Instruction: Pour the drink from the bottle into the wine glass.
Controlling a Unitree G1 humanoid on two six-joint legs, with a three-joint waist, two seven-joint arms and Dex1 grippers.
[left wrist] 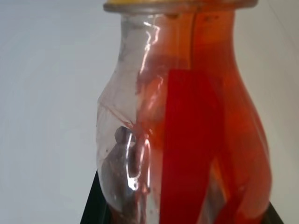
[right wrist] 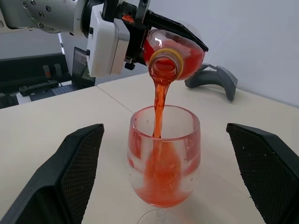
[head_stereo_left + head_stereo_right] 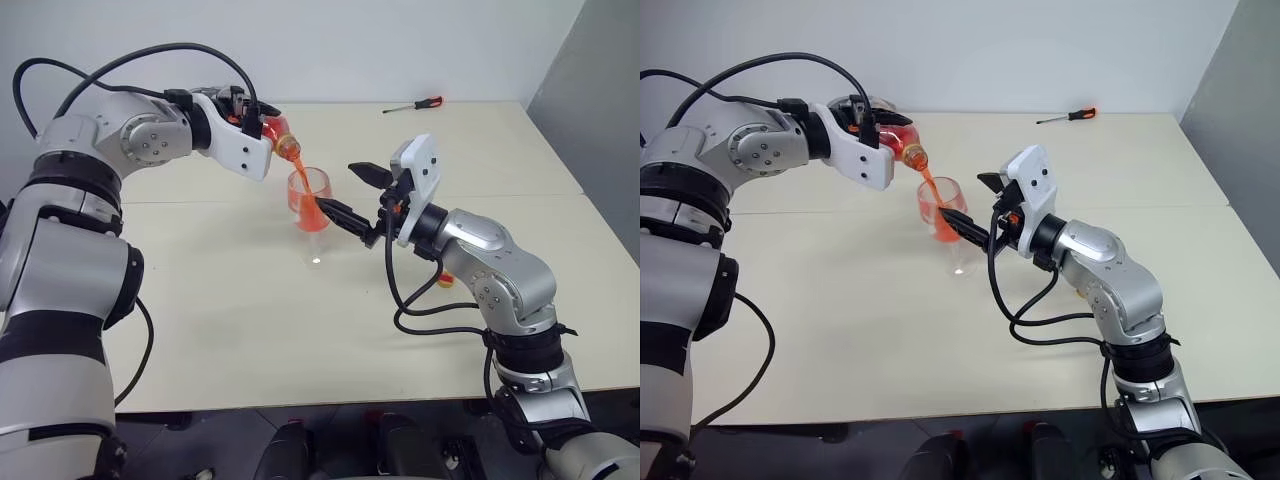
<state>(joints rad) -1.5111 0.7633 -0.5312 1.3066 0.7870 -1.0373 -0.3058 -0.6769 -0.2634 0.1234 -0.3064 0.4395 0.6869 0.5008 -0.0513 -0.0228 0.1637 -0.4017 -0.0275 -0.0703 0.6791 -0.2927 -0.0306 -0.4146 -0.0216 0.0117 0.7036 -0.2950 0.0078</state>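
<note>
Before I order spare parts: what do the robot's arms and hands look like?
Both arms are silver-grey metal with rounded joints, black bands and loose black cables. Each wrist carries a white block. The left hand and right hand have two black fingers with textured inner pads, and orange bits at the base.

- The bottle (image 2: 180,49) is clear, glossy plastic, creased and dented on one side.
- The wine glass (image 2: 164,154) is smooth, colourless glass, wet inside.
- The drink (image 2: 161,100) is glossy, translucent red.
- The surface (image 3: 250,330) is a matt, smooth cream top.
- The right claw (image 2: 180,177) fingers (image 2: 77,168) are matt black, with fine-textured inner pads.
</note>
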